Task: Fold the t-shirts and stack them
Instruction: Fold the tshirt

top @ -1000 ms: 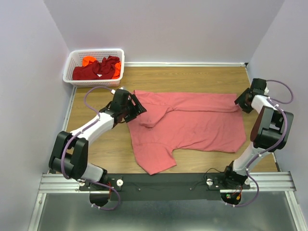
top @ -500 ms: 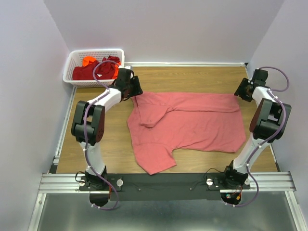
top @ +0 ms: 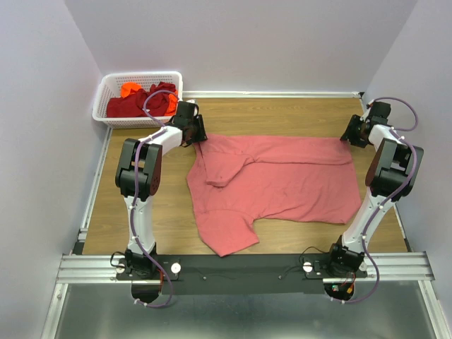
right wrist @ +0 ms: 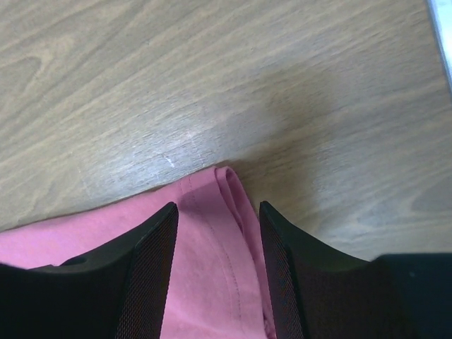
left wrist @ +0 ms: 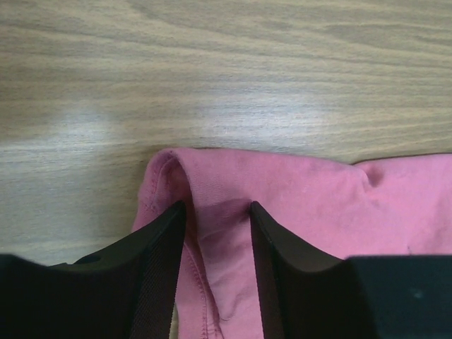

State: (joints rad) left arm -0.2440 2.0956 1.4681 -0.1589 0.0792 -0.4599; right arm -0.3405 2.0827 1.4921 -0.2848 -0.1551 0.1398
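Left pincer [left wrist: 217, 209] and right pincer [right wrist: 217, 209], half-open, straddle stitched hems of the salmon-pink t-shirt [top: 282, 183].

Salmon-pink t-shirt [top: 282, 180] spread flat; dark red shirt [top: 134, 104], orange shirt [top: 130, 90] crumpled.

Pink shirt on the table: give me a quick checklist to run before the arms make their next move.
1. Left gripper straddles the salmon-pink shirt at its far left corner: ok.
2. Right gripper straddles its far right corner: ok.
3. Jaws pinching the cloth: not ok, both pairs stand apart.
4. Shirt lying flat: not ok, a flap is folded over near the left corner.
5. Both cloth layers between the jaws: cannot tell.
6. Dark red shirt and orange shirt out of the way in the basket: ok.
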